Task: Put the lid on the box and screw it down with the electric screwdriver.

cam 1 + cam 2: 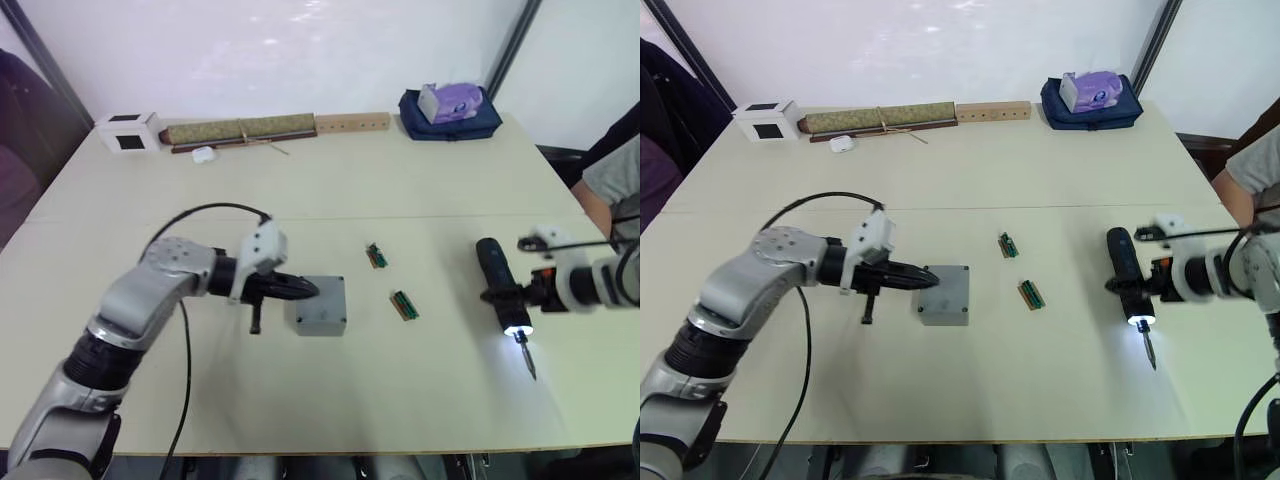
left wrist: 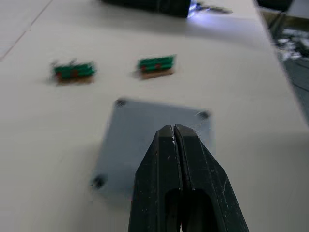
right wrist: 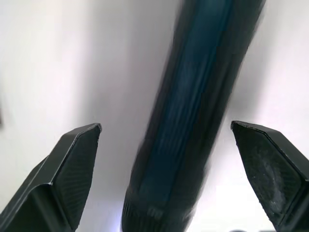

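Left wrist view: lid [image 2: 154, 140] seated on box [image 1: 322, 306], directly under the left gripper [image 2: 173, 130], whose fingers are pressed together, tips over the lid's near edge. Screwdriver [image 1: 503, 290] lying on table [image 1: 400, 400], tip lit, between the spread fingers of the right gripper [image 3: 166, 145], untouched. Two circuit boards [image 1: 404, 305] between box and screwdriver.

Lid on the box, screwdriver at the right gripper

The left gripper [image 1: 928, 278] has its black fingers pressed together, tips over the near-left edge of the lid [image 1: 946, 292] — the lid sits closed on the box [image 1: 943, 316]. Beyond the fingertips, towards the right arm, lie two small green circuit boards [image 1: 1031, 293]. The right gripper [image 1: 1132, 284] is at the electric screwdriver [image 1: 1129, 275], tip lit, on the table [image 1: 1040, 190] — grip unclear.
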Controlling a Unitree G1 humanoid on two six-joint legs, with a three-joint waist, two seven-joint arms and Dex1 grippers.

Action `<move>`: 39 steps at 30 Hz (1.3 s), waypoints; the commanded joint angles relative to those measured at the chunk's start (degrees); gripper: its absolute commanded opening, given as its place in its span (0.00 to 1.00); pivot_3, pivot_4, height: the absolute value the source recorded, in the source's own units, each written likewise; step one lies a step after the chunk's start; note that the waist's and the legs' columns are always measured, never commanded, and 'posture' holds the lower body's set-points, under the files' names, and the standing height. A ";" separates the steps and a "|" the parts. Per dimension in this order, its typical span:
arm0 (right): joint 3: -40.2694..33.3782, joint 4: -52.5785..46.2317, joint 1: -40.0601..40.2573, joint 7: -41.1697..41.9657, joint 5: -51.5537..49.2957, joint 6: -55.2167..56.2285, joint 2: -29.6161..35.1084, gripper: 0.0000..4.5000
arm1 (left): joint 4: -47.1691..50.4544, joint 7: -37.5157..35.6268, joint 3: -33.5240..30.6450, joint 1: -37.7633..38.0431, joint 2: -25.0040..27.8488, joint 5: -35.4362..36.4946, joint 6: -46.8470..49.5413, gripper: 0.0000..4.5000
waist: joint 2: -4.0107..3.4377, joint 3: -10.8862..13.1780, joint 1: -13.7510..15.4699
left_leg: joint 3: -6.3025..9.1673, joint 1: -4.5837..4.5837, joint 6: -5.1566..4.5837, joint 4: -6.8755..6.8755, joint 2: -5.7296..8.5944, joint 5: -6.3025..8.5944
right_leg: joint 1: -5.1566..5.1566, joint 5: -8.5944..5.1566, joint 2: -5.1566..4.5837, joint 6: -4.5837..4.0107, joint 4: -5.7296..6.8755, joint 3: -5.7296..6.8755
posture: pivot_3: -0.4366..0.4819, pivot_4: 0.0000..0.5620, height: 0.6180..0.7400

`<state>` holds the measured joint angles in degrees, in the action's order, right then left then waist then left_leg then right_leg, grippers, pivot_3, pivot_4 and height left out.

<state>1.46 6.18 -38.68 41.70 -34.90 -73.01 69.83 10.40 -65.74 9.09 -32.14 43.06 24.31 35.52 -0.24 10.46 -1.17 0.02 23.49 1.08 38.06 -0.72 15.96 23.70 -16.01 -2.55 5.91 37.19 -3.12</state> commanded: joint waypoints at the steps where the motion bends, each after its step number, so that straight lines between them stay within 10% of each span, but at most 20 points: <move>1: -2.89 -3.80 -7.95 4.33 -0.46 4.09 0.18 1.00 | -3.99 0.58 -3.57 -2.58 1.31 -1.01 -2.19 0.00 | 0.03 0.01 0.02 | 0.03 0.00 0.00 -0.02 -0.01 0.00 | 0.00 -0.01 0.02 -0.01 0.00 0.02 | 0.48 0.27 1.00; 12: 2.25 -43.63 17.81 6.44 -5.66 14.22 -12.53 1.00 | -5.66 2.95 1.24 2.97 1.05 -7.03 -4.22 0.00 | 0.32 -0.05 0.49 | 0.18 0.12 -0.02 0.05 -0.06 0.01 | -0.08 -0.02 -0.12 0.02 -0.07 0.08 | 0.48 0.27 1.00; 26: 16.29 -41.39 17.79 -0.13 7.50 18.72 -20.69 1.00 | -5.68 3.36 8.56 1.50 -5.45 -11.92 -6.59 0.00 | 0.64 -0.08 0.43 | 0.26 -0.09 0.06 0.23 0.03 -0.04 | -0.31 0.04 -0.07 0.08 0.06 0.14 | 0.48 0.27 1.00; 39: 14.96 -44.87 16.57 -1.96 2.01 9.44 -29.18 1.00 | -13.40 -0.27 12.01 -4.81 -9.58 -16.93 -15.36 0.00 | 0.65 -0.08 0.44 | 0.30 -0.07 0.06 0.25 0.07 -0.04 | -0.32 0.05 -0.09 0.09 0.09 0.17 | 0.48 0.27 1.00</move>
<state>18.00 -35.99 -20.91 40.05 -31.86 -63.58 41.39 -3.49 -64.82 20.49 -36.32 33.80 7.75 22.39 0.41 10.38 -0.73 0.32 23.41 1.15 38.31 -0.65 15.93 23.38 -15.97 -2.63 6.00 37.28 -2.95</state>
